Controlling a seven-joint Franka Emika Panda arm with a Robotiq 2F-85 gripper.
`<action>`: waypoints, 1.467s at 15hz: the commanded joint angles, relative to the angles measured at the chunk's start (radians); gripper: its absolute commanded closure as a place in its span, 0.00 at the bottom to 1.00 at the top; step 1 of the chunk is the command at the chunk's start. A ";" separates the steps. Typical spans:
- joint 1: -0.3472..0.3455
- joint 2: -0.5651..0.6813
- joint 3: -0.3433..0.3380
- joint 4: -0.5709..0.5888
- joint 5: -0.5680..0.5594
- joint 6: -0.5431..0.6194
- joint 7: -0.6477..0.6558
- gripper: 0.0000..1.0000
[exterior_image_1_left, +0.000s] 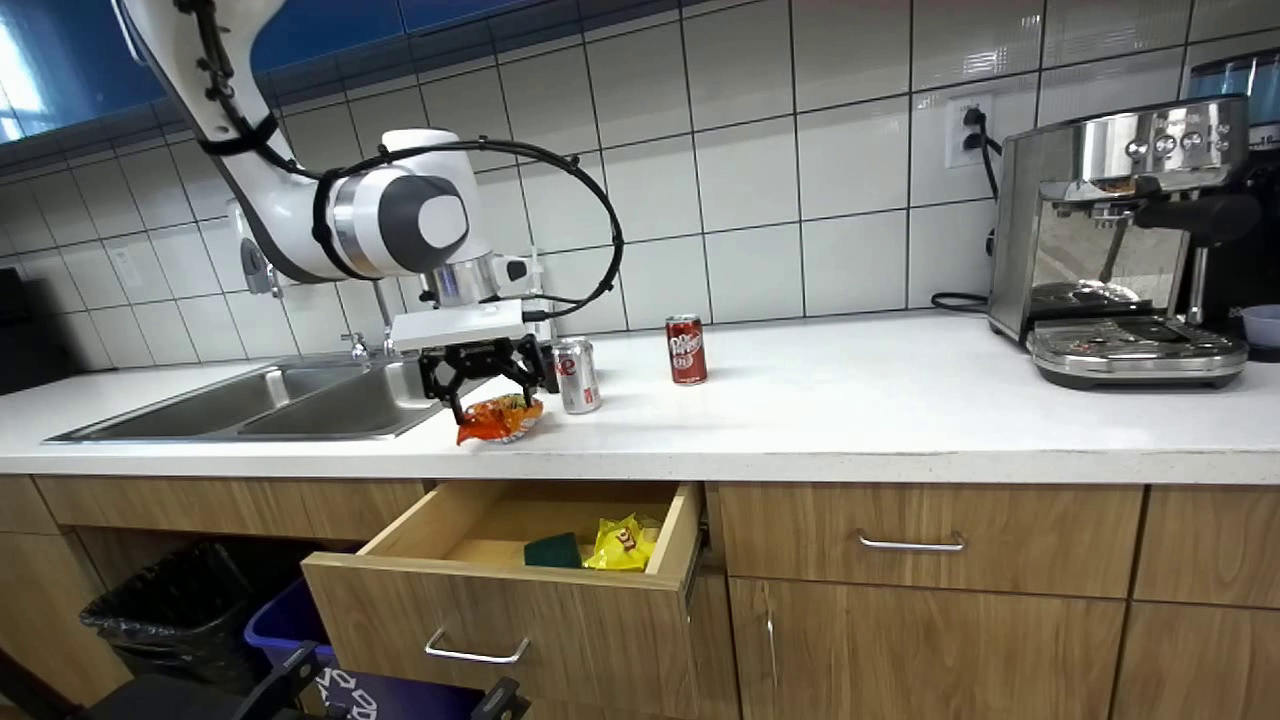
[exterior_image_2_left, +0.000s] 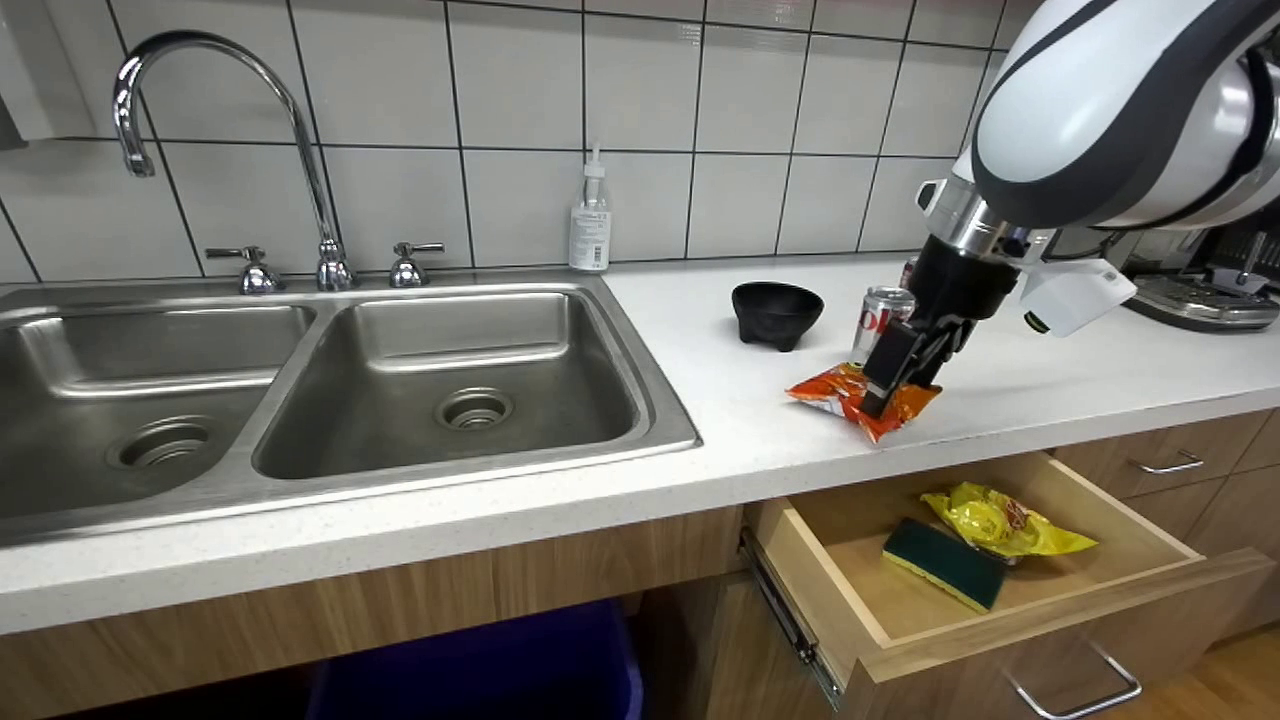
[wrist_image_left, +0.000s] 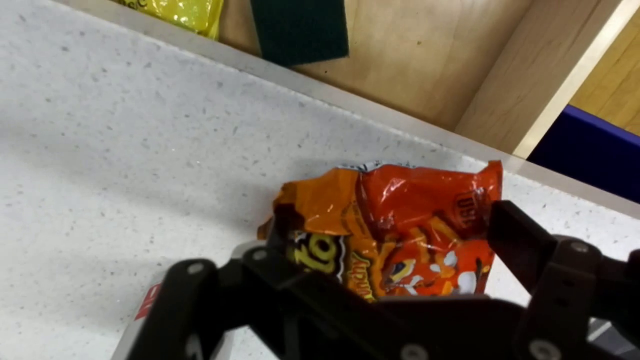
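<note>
An orange-red snack bag (exterior_image_1_left: 505, 422) lies on the white counter near its front edge. It also shows in an exterior view (exterior_image_2_left: 835, 388) and in the wrist view (wrist_image_left: 425, 200). My gripper (exterior_image_1_left: 493, 405) points down over the bag with its fingers wide apart, one at each end of the bag. In the wrist view the left fingertip overlaps the bag's end and the right one is at its other end; I cannot tell how firmly they touch. The lower part of the bag is hidden behind the gripper. A silver can (exterior_image_1_left: 577, 376) stands close beside the gripper.
Below, an open drawer (exterior_image_2_left: 1080, 625) holds a yellow bag (exterior_image_2_left: 1000, 522) and a green sponge (exterior_image_2_left: 945, 563). A red can (exterior_image_1_left: 686, 350) and a black bowl (exterior_image_2_left: 777, 312) stand farther back. A double sink (exterior_image_2_left: 640, 440) lies to one side; a coffee machine (exterior_image_1_left: 1110, 240) stands on the other.
</note>
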 joint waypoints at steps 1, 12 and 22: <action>-0.013 -0.071 0.002 -0.053 0.016 -0.067 -0.050 0.00; 0.000 -0.157 -0.038 -0.101 0.052 -0.181 -0.126 0.00; 0.019 -0.197 -0.079 -0.209 0.060 -0.265 -0.123 0.00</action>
